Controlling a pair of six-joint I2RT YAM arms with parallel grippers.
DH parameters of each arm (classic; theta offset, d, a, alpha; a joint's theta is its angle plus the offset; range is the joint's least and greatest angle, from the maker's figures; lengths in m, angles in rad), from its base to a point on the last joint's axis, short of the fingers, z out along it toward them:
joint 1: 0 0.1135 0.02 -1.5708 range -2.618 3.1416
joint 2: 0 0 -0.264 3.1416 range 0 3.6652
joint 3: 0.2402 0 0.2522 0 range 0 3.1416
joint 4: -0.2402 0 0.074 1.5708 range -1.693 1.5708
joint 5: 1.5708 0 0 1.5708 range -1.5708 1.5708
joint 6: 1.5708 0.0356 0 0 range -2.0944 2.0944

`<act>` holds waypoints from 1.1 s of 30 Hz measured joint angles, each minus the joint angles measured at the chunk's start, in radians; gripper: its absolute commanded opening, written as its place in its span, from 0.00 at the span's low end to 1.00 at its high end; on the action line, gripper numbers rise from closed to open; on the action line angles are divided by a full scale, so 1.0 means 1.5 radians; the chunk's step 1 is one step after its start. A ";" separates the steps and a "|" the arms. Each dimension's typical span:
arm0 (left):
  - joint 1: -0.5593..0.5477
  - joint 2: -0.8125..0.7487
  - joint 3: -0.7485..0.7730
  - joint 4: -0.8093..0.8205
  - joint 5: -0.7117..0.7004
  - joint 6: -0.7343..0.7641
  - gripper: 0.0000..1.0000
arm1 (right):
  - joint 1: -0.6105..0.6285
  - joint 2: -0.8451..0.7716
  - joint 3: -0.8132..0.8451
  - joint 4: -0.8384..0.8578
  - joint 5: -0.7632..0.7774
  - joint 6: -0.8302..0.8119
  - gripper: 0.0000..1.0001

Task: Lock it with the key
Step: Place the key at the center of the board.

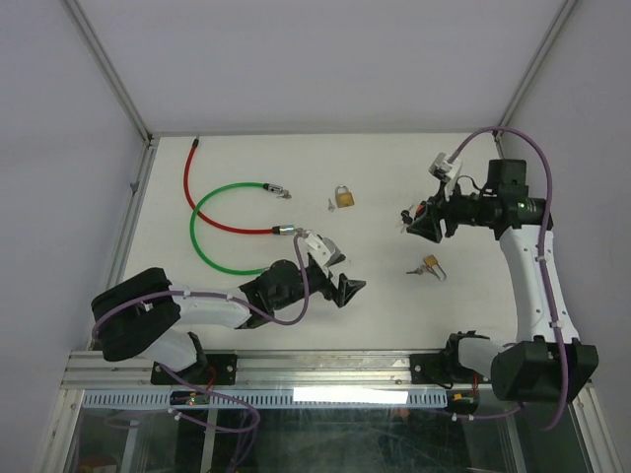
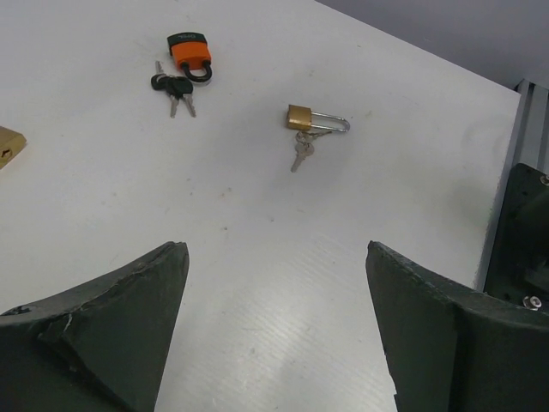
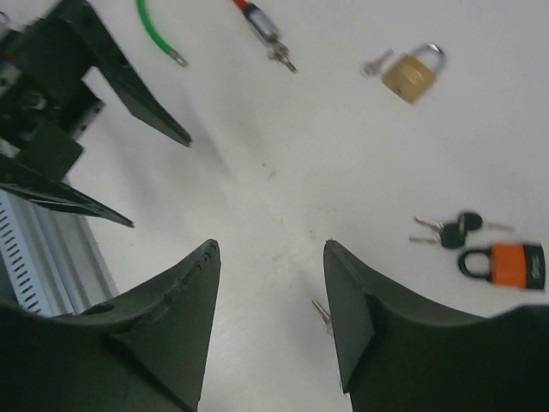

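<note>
Judging from here, the biggest hazard is the two arms themselves. The left gripper [image 2: 276, 253], jaws spread wide and empty, and the right gripper [image 3: 270, 249], jaws apart with nothing between them, both point at the middle of the surface. If both reach for the same lock, they could collide.

Next, the green looped cable [image 1: 202, 246] in the left half ends just beside the left arm's wrist, crossing the red cable [image 1: 187, 182]. A sweep there could snag it and drag the loop.

The task names no particular lock, and all three lie loose:
- The larger brass padlock [image 1: 344, 197] is near the middle, toward the far edge.
- The small brass padlock with a long silver shackle [image 2: 302, 118] is in the right half, nearer the near edge.
- The orange padlock with a black shackle [image 2: 190, 53] lies under the right gripper.

Any of them may skid away when pinched.

The keys are the smallest worry but the likeliest failure, since they are thin and flat on the surface and could slip or twist in the jaws:
- The black-headed keys [image 2: 174, 84] lie just beside the orange padlock.
- The silver keys [image 2: 300, 153] touch the small brass padlock.
- The single silver key [image 3: 374, 64] lies beside the larger brass padlock.

Pale grey walls [image 1: 315, 59] enclose the plain white matte surface [image 1: 394, 315], which offers no stop to brace a lock against.
</note>
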 measured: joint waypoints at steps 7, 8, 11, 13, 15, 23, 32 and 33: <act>0.047 -0.047 -0.059 0.044 0.023 -0.052 0.91 | 0.073 -0.009 -0.045 0.128 -0.129 0.079 0.55; 0.054 -0.049 -0.065 0.051 0.029 -0.060 0.91 | 0.073 -0.009 -0.067 0.148 -0.144 0.086 0.56; 0.078 -0.053 -0.089 0.078 0.054 -0.097 0.91 | 0.073 -0.009 -0.129 0.179 -0.157 0.086 0.57; 0.091 -0.055 -0.109 0.104 0.066 -0.123 0.91 | 0.073 -0.010 -0.153 0.184 -0.156 0.080 0.57; 0.105 -0.056 -0.133 0.130 0.078 -0.146 0.90 | 0.073 -0.017 -0.166 0.185 -0.148 0.071 0.57; 0.163 -0.073 -0.181 0.186 0.127 -0.235 0.91 | 0.073 -0.071 -0.178 0.211 -0.102 0.058 0.57; 0.176 -0.215 -0.198 0.068 0.096 -0.271 0.90 | 0.073 -0.071 -0.182 0.219 -0.062 0.053 0.57; 0.176 -0.231 -0.197 0.042 0.083 -0.271 0.89 | 0.073 -0.071 -0.183 0.219 -0.061 0.052 0.57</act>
